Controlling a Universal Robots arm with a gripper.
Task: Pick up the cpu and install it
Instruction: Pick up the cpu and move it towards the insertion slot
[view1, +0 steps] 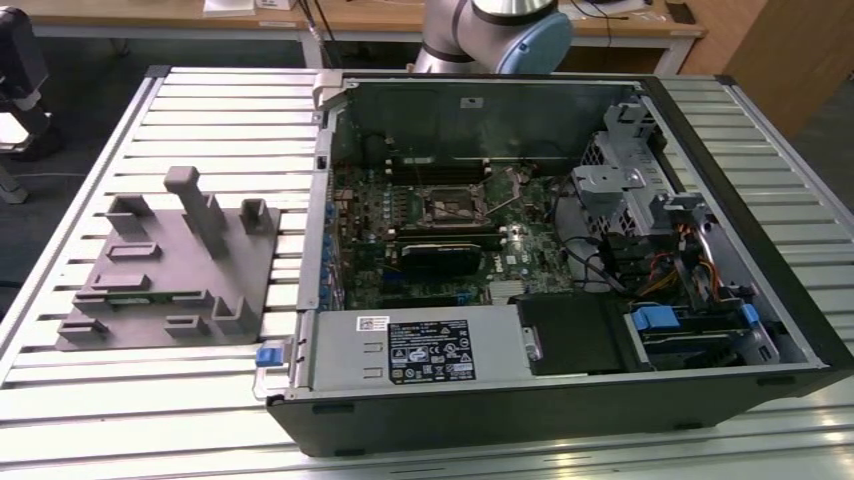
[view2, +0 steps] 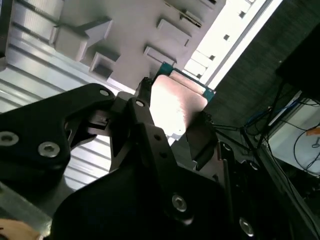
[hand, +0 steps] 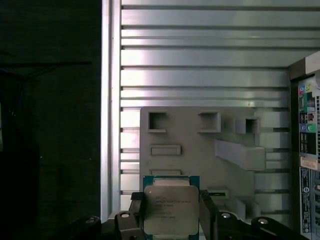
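The open computer case (view1: 561, 410) lay on the slatted table (view1: 200, 100). It held a motherboard (view1: 400, 215) with its square socket (view1: 446, 206), a labelled power-supply box (view1: 414, 350) and a drive cage (view1: 627, 190). Beside it, to the exterior view's left, sat a grey fixture tray (view1: 147, 270) of shallow pockets. In both wrist views the gripper (view2: 174, 109) clamped the cpu (hand: 171, 210) by two opposite edges, that tray behind it. The chip's silvery lid faced the first wrist camera, sides square with the table's slats. Being square, it showed no long axis.
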